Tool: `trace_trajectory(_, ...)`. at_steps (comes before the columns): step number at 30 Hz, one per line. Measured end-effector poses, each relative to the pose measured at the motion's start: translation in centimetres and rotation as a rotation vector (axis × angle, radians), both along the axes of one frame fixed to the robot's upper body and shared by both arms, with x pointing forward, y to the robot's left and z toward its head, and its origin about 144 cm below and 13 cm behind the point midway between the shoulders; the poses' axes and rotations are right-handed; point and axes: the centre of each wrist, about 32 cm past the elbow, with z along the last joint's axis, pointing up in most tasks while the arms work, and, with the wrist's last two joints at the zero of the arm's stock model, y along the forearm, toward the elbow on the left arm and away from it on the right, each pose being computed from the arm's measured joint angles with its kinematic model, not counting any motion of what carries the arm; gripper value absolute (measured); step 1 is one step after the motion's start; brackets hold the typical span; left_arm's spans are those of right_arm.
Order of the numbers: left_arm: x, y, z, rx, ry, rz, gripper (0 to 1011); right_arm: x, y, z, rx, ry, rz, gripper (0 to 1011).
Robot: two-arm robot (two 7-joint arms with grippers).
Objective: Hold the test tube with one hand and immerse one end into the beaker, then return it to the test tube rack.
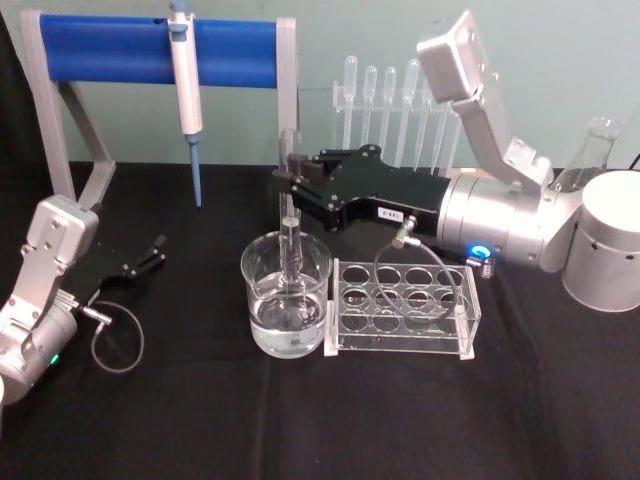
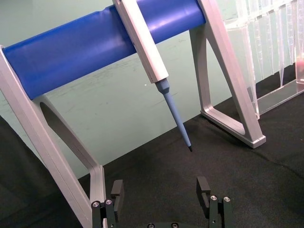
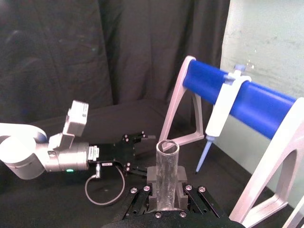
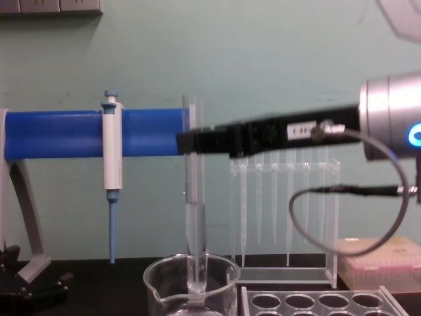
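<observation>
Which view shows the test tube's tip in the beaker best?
Head view: the test tube stands upright, lower end inside the beaker. Chest view shows it side-on; right wrist view, its open rim from above.

No writing can be read with certainty. One lettered thing is a small white rectangular label (image 1: 390,213) on the flat black body of the right gripper (image 1: 288,185), the one clamped on the long clear glass test tube (image 1: 290,235). It carries a short row of dark characters, too small to make out in the head view. In the chest view the same label (image 4: 299,130) shows on the gripper's side, its print likewise unreadable.
</observation>
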Motion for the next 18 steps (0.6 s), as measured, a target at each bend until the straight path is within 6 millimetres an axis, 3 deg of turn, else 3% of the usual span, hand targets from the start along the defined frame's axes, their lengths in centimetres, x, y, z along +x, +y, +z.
trace_trajectory(9,0.0,0.0,0.0,0.000,0.000,0.000,1000,0.2,0.3,-3.7,-0.020,-0.011,-0.017,241)
trace_trajectory(18,0.0,0.0,0.0,0.000,0.000,0.000,1000,0.0,0.5,-5.8,-0.026,0.004,-0.043,241)
